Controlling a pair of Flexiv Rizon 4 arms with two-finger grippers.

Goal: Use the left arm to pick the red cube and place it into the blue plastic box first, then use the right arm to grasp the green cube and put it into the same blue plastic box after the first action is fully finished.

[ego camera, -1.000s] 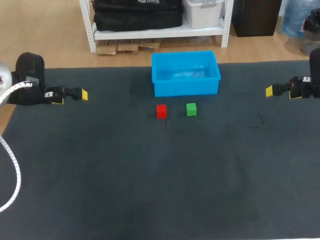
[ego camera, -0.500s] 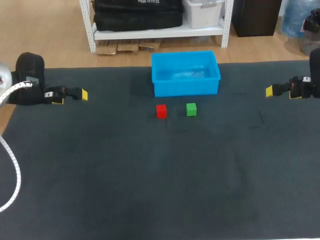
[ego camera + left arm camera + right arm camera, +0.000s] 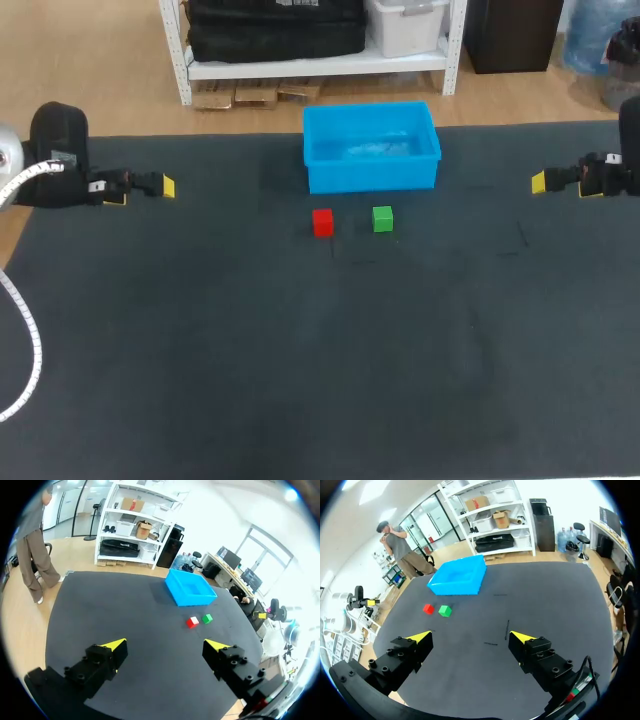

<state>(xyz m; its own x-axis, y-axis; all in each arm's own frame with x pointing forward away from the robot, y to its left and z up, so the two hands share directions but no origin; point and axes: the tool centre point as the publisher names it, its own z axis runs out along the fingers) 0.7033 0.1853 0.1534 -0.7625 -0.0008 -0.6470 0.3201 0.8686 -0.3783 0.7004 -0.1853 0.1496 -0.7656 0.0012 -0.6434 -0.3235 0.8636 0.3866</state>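
**Cubes out on the desk, both jaws spread at the sides**

The dark desk [image 3: 300,380] fills most of the head view. The blue plastic box [image 3: 372,180] stands at its far edge, approx. centred, open side up.

The left arm [image 3: 58,160] comes in at the desk's left edge and the right arm [image 3: 612,176] at the right edge. Both are level w/ the box's front and well apart from it. Each points inward across the desk.

The left jaws are spread. In the left wrist view the two yellow tips [image 3: 114,645] stand wide apart over bare desk surface, touching no object. The right jaws are likewise spread, w/ their yellow tips [image 3: 520,637] wide apart above the desk. In the head view both tips of ea. show: left [image 3: 168,188], right [image 3: 538,182].

The red cube [image 3: 322,222] sits on the desk just in front of the box, near it but not touching, below the box's left part. The green cube [image 3: 383,219] sits beside it to the right, approx. below the box's middle, w/ a gap btwn the two. Both cubes are outside the box.

From the left wrist, box [image 3: 195,600], red cube [image 3: 192,622] and green cube [image 3: 207,618] lie far ahead of the jaws. From the right wrist, the box [image 3: 455,587] and both cubes, red [image 3: 428,609] and green [image 3: 445,611], also lie well ahead.
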